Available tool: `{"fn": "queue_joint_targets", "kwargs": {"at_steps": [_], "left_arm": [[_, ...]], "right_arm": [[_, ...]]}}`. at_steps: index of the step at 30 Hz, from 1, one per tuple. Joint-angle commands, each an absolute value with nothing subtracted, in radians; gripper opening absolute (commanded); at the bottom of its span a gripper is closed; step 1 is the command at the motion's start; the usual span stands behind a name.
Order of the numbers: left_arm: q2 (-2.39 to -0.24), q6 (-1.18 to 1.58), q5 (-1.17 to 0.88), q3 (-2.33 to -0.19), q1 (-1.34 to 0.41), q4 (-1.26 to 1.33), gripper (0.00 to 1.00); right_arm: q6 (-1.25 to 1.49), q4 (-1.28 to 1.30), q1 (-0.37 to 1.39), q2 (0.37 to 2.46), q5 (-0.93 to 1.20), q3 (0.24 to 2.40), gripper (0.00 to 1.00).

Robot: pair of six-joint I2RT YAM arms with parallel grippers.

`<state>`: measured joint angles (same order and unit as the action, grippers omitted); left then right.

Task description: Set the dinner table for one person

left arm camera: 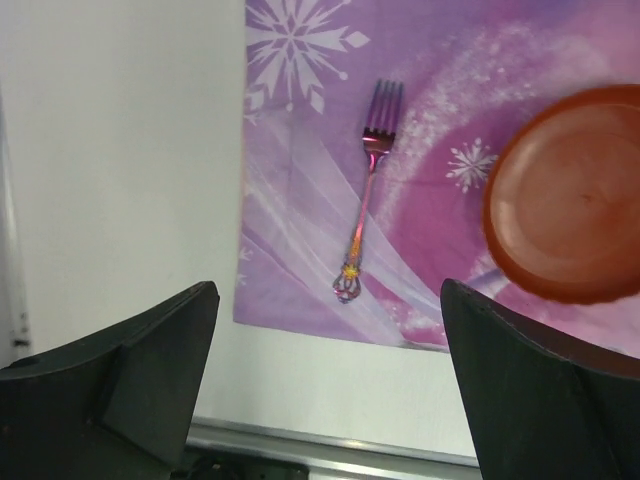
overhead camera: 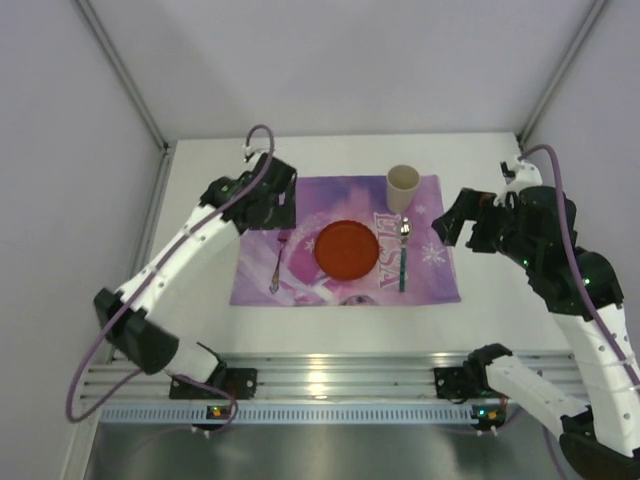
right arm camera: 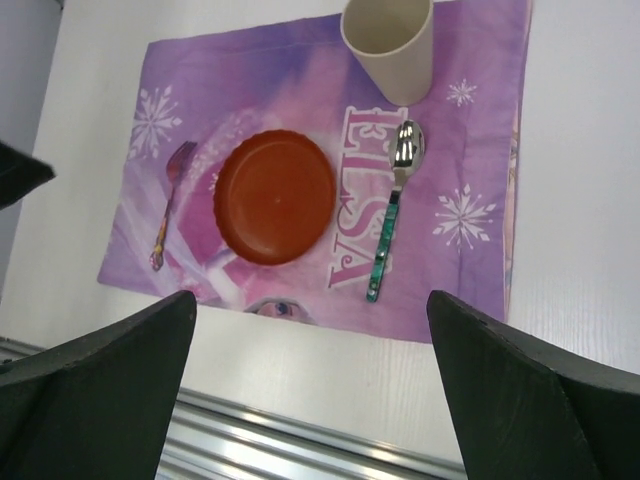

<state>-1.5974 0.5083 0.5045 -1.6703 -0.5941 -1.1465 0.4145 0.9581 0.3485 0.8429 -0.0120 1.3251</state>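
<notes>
Bench (overhead camera: 340,330): white, smooth, fills work area; aluminium rail (overhead camera: 330,375) along near edge by arm bases. Purple snowflake placemat (overhead camera: 430,280) lies flat at bench centre. On placemat: red plate (overhead camera: 347,250) in middle; fork (overhead camera: 277,262) left of plate, apart from it; spoon (overhead camera: 403,255) right of plate, bowl toward far side; cream cup (overhead camera: 403,187) upright at far right corner, just beyond spoon. Left end effector (left arm camera: 328,290) above placemat's left side, jaws wide apart, holding nothing. Right end effector (right arm camera: 310,295) raised right of placemat, jaws wide apart, holding nothing.
</notes>
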Motion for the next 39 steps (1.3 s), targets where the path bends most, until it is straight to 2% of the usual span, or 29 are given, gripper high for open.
{"fn": "queue_joint_targets", "kwargs": {"at_steps": [1,3,5,8,17,39], "left_arm": [[-1.315,0.541,0.391,-1.389,-0.606,-0.924,0.98],[-1.144,0.592,0.419,-1.291,-0.604,-0.908,0.98],[-1.007,0.632,0.452,-1.189,-0.607,-0.916,0.98],[-0.913,0.658,0.500,-1.129,-0.607,-0.965,0.98],[-0.893,0.641,0.565,-1.083,-0.607,-1.034,0.98],[-0.877,0.667,0.623,-1.101,-0.606,-1.065,0.98]], "right_arm": [[0.396,0.928,0.341,0.845,0.017,1.288,1.00],[0.417,0.945,0.341,0.810,-0.031,1.221,1.00],[0.429,0.908,0.341,0.689,-0.034,1.084,1.00],[0.445,0.885,0.341,0.617,-0.040,1.017,1.00],[0.439,0.899,0.341,0.561,-0.058,0.959,1.00],[0.410,0.931,0.342,0.620,-0.052,1.055,1.00]]}}
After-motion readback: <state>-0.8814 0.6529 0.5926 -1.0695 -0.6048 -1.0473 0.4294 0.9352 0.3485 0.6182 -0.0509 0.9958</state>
